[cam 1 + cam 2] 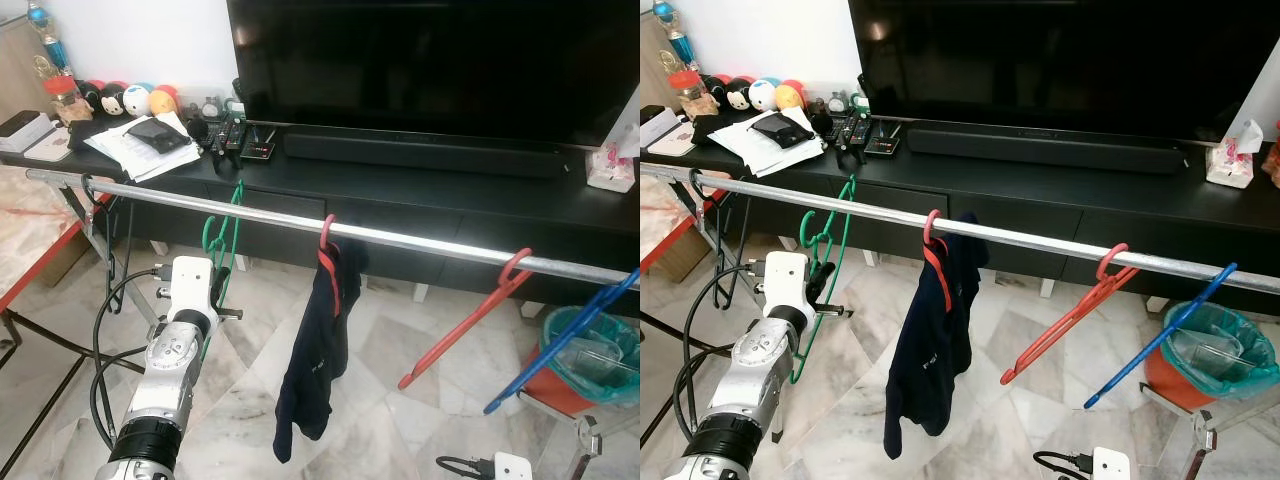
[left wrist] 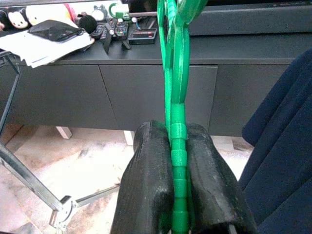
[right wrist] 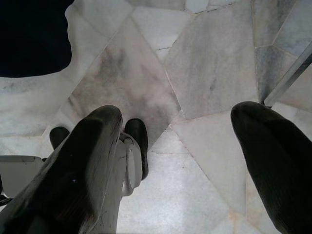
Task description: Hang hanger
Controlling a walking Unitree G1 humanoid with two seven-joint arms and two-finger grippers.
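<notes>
So the metal rail (image 1: 300, 222) ran across the room in front of the black TV bench (image 1: 420, 185), and everything but the green hanger hung off that. The green hanger (image 1: 222, 245) had its hook off the rail, toward the robot's left end of it, and dangled below the rail. The left pincer (image 2: 179, 170) was clamped right on it, both black fingers (image 2: 151, 175) squeezed tight against the ribbed green bar. From the head view the left arm was reaching up just under the rail, beside that hanger.

Further along the rail toward the robot's right hung an orange hanger (image 1: 328, 262) with a dark navy garment (image 1: 318, 350) drooping off it, just beside the green one. Past that, a red hanger (image 1: 470, 320) sat tilted on the rail, and near the far right end a blue hanger (image 1: 560, 345) leaned at an angle too, above a bin with a teal liner (image 1: 590, 350).

The right pincer (image 3: 178, 146) hung low, well under the rail, pointed at the marble floor (image 3: 204, 63) with its fingers spread wide and nothing between them.

Behind the rail, the bench carried a big TV (image 1: 430, 60), a soundbar (image 1: 420, 152), a stack of papers (image 1: 140, 150), some remotes (image 1: 235, 135) and a row of round plush toys (image 1: 125, 98). A tissue box (image 1: 610, 170) sat at the bench's right end.
</notes>
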